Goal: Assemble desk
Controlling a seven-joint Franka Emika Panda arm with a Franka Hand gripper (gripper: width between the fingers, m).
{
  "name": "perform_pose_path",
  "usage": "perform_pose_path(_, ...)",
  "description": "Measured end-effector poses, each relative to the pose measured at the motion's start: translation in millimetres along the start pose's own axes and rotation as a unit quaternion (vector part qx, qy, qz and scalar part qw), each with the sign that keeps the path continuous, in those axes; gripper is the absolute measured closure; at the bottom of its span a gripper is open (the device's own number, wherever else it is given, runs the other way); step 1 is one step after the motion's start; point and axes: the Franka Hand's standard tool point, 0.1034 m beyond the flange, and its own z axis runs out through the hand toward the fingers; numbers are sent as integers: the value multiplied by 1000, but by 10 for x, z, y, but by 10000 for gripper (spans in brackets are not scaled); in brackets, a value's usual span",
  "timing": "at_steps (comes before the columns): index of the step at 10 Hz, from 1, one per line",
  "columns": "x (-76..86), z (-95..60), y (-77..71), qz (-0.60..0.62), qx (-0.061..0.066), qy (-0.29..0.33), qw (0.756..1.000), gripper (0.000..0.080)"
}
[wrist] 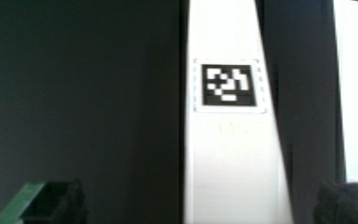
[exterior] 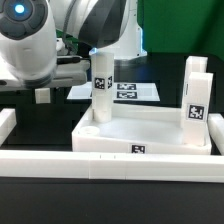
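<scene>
White tabletop [exterior: 145, 132] lies rim-up behind front rail [exterior: 100, 165]; one leg [exterior: 100, 85] upright at its far corner, second leg [exterior: 196, 95] at the exterior view's right; parts look light, rigid, smooth plastic; best grasped mid-post across flat faces; gripper [wrist: 211, 200] is open and empty, away from the legs.

You see black surface [exterior: 30, 190] underneath. Long low white border rail [exterior: 100, 165] crosses foreground; another rail [exterior: 6, 122] sits at exterior view's left edge. Marker board [exterior: 130, 91] lies flat farther back.
</scene>
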Motion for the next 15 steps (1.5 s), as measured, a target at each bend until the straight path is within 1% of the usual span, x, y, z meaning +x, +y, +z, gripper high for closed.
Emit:
perform_pose_path(2,-18,22,-11,0,4,-11,1000,150)
perform_pose_path(3,-59,53,-16,0,7,-48,999,150)
perform_pose_path(4,-54,40,-9,1,8,-55,998,150)
perform_pose_path(14,-54,40,-9,1,8,-55,998,150)
perform_pose_path(15,-68,20,-5,2,9,-58,998,150)
